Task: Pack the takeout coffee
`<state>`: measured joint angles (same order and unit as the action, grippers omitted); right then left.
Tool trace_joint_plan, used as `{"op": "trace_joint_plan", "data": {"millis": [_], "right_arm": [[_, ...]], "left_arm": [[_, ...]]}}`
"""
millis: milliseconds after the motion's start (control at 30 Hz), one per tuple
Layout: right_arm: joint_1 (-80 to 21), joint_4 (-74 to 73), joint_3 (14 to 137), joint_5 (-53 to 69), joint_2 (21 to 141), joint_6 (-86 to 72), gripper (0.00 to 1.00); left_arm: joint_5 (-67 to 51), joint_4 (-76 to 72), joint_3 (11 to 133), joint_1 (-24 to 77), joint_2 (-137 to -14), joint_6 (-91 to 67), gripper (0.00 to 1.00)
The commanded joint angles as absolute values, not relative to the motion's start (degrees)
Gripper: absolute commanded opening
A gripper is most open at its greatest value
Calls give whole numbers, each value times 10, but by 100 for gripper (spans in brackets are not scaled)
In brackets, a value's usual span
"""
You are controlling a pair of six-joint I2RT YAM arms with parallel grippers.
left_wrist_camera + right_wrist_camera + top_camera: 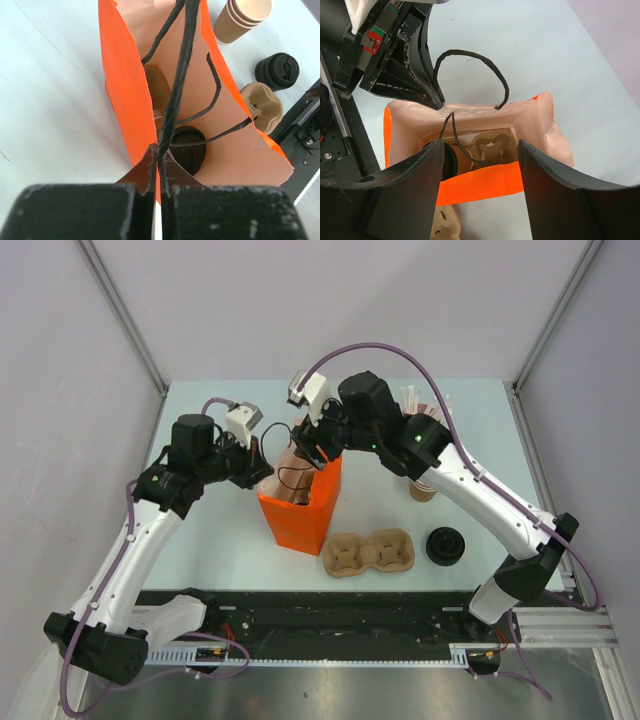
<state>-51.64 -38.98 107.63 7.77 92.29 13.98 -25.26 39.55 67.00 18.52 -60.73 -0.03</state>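
Note:
The orange paper bag (300,510) stands mid-table. The takeout coffee (188,149), a brown cup with a black lid, sits inside the bag beside a pulp carrier (158,86). It also shows in the right wrist view (449,162), low in the bag. My left gripper (161,154) is shut on the bag's black twine handle (181,70) at the bag's left rim (268,462). My right gripper (480,145) is open and empty, just above the bag's mouth (318,452).
A second pulp cup carrier (368,552) lies right of the bag's foot. A loose black lid (446,545) lies further right. A stack of lidless brown cups (422,488) stands behind it. The table's near edge and rail run just below.

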Motion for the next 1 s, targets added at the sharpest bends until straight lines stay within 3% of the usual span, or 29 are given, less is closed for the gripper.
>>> {"op": "trace_joint_plan", "data": {"millis": [0, 967], "right_arm": [[-518, -376, 1078, 66, 893, 140, 66], [-517, -373, 1049, 32, 841, 140, 67]], "left_arm": [[-265, 411, 687, 191, -611, 11, 0], [-269, 410, 692, 192, -613, 10, 1]]}}
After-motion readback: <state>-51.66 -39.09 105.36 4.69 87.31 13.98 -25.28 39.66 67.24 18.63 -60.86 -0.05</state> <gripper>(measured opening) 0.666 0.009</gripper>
